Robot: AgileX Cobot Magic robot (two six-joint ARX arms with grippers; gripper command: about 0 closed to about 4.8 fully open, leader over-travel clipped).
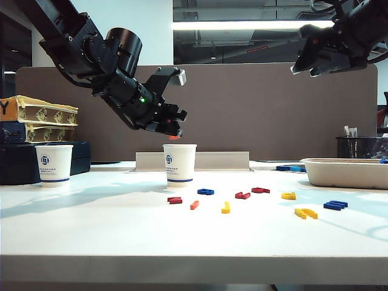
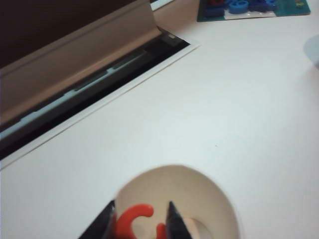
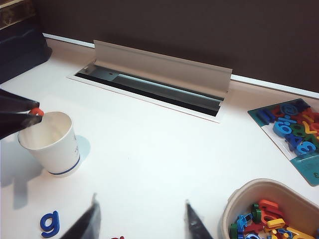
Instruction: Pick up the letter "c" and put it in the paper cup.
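Note:
My left gripper (image 1: pixel 175 130) hangs just above the mouth of the paper cup (image 1: pixel 180 163), which stands mid-table. It is shut on the letter "c" (image 1: pixel 174 137), a small orange-red piece. In the left wrist view the letter "c" (image 2: pixel 130 219) sits pinched between the black fingertips of the left gripper (image 2: pixel 141 205), directly over the cup's open mouth (image 2: pixel 219 196). The right wrist view shows the same cup (image 3: pixel 52 144) with the letter "c" (image 3: pixel 36 111) at its rim. My right gripper (image 3: pixel 140 201) is open with nothing in it, held high at the upper right (image 1: pixel 315 65).
A second white cup (image 1: pixel 53 165) stands at the far left by stacked boxes (image 1: pixel 39 115). Loose red, blue and yellow letters (image 1: pixel 242 195) lie in front of the cup. A beige tray (image 1: pixel 345 171) of letters is at the right. A cable slot with a raised flap (image 3: pixel 159 74) runs behind.

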